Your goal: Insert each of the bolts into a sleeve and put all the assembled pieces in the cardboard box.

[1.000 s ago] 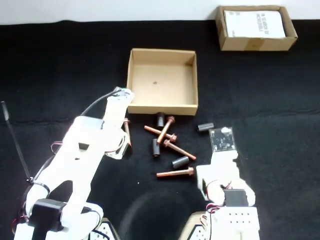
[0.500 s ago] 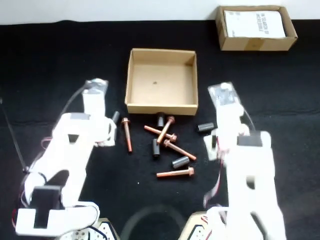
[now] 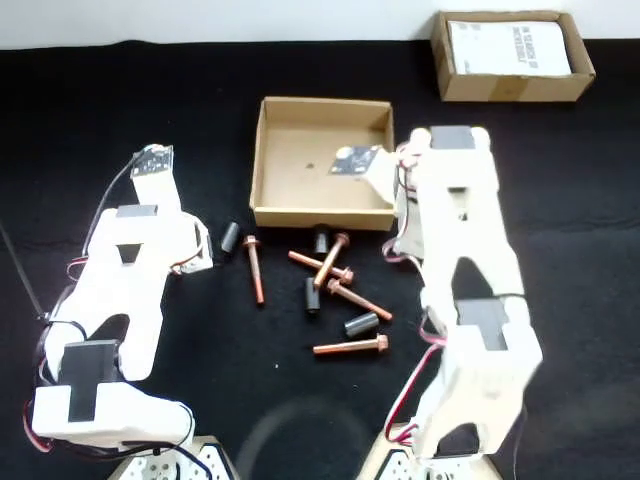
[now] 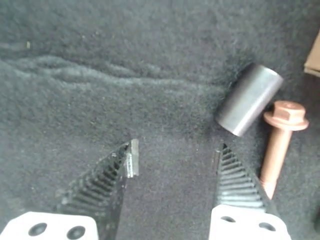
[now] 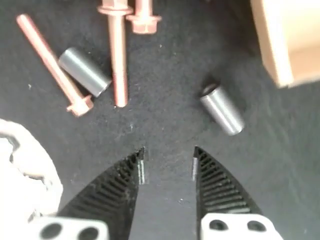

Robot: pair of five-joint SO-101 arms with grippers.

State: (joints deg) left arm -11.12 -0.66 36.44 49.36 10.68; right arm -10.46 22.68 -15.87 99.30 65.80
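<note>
**Q:** Left gripper (image 4: 175,160), what state?

**A:** Fingers spread wide, nothing between them. I've got it low over the black mat (image 4: 100,75). A dark sleeve (image 4: 248,106) lies just past one fingertip. A copper bolt (image 4: 280,135) runs alongside that same finger, its head right by the sleeve. Can't tell if they touch.

**Q:** Why park there?

**A:** My read: in the high view that pair sits off to the side of the heap (image 3: 358,300), near the left arm. So it's the easy first grab, with no neighbours to knock.

**Q:** Right gripper (image 5: 167,162)?

**A:** Parted roughly halfway, also empty. It points at a lone sleeve (image 5: 222,110) lying tilted on the mat near a corner of the cardboard box (image 5: 290,40). More bolts and another sleeve lie farther off.

**Q:** Reason for that aim?

**A:** Probably the same logic. That sleeve has free space on both sides for the fingers.

**Q:** Progress?

**A:** I see no bolt in a sleeve yet. The loose parts all lie on the mat in front of the box's front wall. I'd call it the very start.

**Q:** Risk?

**A:** Sleeves are round and likely to roll if a finger nudges one before closing.
</note>
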